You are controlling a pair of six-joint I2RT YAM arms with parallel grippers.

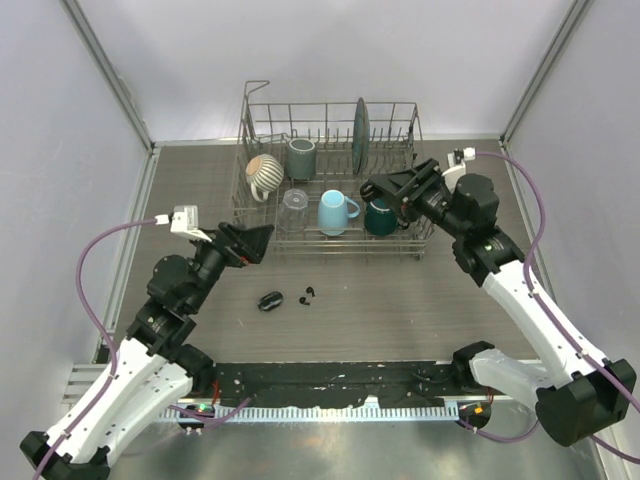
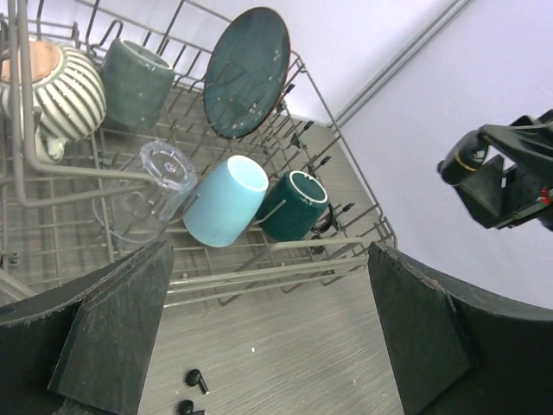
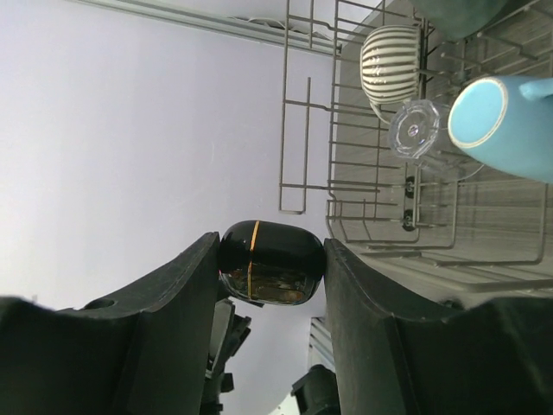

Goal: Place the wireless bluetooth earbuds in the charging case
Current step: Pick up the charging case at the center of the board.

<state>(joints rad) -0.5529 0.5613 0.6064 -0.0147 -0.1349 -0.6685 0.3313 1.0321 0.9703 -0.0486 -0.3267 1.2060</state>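
Note:
My right gripper [image 3: 270, 246] is shut on a glossy black charging case [image 3: 272, 262] with a thin gold seam, held in the air sideways between both fingers. In the top view that gripper [image 1: 377, 187] hangs over the rack's right end. Two tiny black earbuds [image 1: 305, 296] lie side by side on the table in front of the rack; the left wrist view shows them as earbuds [image 2: 196, 379] at its bottom edge. My left gripper [image 1: 262, 240] stands wide open above the table, left of the earbuds, with nothing between its fingers [image 2: 117, 328].
A wire dish rack [image 1: 330, 235] at the back holds a striped mug [image 1: 265, 172], a grey mug [image 1: 301, 157], a clear glass [image 1: 295, 203], a light blue mug [image 1: 334, 212], a dark green mug [image 1: 381, 216] and a dark plate [image 1: 361, 125]. A black oval object [image 1: 270, 300] lies left of the earbuds.

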